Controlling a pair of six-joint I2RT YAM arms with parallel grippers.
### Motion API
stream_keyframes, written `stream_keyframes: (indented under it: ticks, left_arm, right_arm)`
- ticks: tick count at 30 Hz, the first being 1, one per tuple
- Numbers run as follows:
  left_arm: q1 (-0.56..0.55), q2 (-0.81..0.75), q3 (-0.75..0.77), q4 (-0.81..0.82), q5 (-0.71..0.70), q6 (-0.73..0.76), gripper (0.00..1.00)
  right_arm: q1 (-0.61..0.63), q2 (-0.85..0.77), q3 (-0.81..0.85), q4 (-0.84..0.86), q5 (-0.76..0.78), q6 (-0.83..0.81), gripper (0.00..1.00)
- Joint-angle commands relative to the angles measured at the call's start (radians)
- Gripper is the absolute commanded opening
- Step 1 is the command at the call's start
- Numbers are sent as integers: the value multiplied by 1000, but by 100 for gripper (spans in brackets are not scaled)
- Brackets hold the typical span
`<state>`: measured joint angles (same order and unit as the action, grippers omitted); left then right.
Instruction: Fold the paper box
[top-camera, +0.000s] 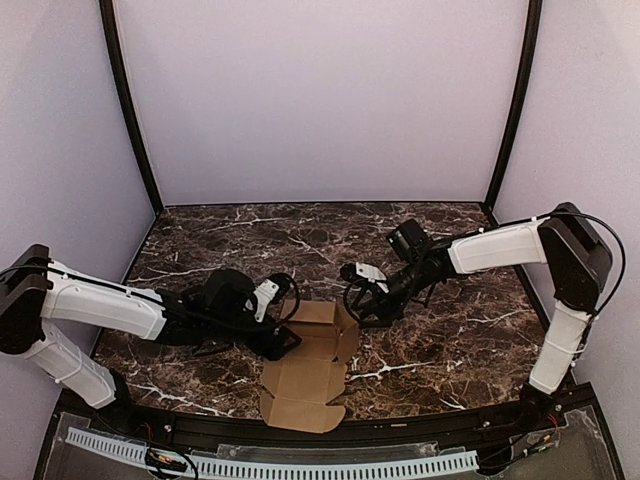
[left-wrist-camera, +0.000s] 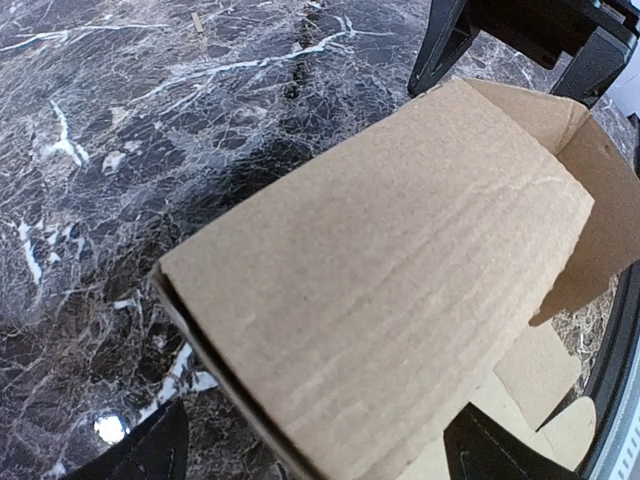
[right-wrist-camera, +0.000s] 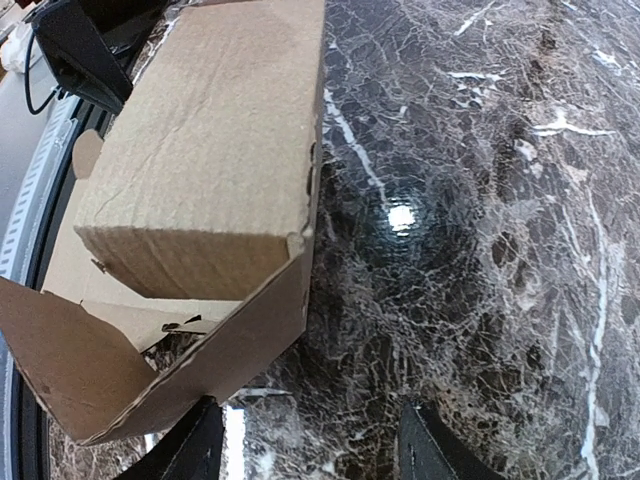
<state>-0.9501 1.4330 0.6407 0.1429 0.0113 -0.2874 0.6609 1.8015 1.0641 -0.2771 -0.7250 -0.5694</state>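
Observation:
The paper box (top-camera: 308, 368) is plain brown cardboard, partly folded, near the table's front middle. Some of its walls are raised at the far end and flat flaps lie toward me. My left gripper (top-camera: 284, 338) is at its left side. In the left wrist view its jaws (left-wrist-camera: 320, 462) stand wide open around a raised cardboard panel (left-wrist-camera: 400, 290), with a gap at the left finger. My right gripper (top-camera: 362, 300) is at the box's far right corner, open and empty (right-wrist-camera: 310, 455). Its left finger (right-wrist-camera: 190, 450) is beside a slanted flap (right-wrist-camera: 220, 360).
The dark marble table (top-camera: 450, 340) is enclosed by lilac walls on three sides. A black rail and a white perforated strip (top-camera: 300, 465) run along the front edge, just past the box's near flaps. The right gripper's black fingers (left-wrist-camera: 440, 45) show beyond the box.

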Motion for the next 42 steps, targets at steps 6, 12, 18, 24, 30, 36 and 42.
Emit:
stream_keyframes:
  ticks: [6, 12, 18, 24, 30, 36, 42]
  left_arm:
    - [-21, 50, 9, 92, 56, 2, 87]
    - [-38, -70, 6, -20, 54, 16, 86]
    - [-40, -179, 21, -247, -95, 5, 86]
    - [-40, -101, 19, -211, -167, -29, 87]
    - [-40, 11, 40, -107, -228, -57, 78]
    - [-55, 51, -3, 45, -294, -157, 64]
    - [-141, 75, -62, 177, -497, -206, 54]
  right_arm:
    - [43, 34, 29, 19, 16, 76, 60]
    - [5, -19, -6, -60, 77, 26, 62]
    - [3, -100, -69, -86, 59, 58, 63]
    - [3, -159, -93, -111, 59, 86, 63]
    - [9, -198, -120, -162, 28, 115, 64]
    - [13, -212, -130, -160, 39, 123, 64]
    - [12, -210, -119, -157, 38, 144, 64]
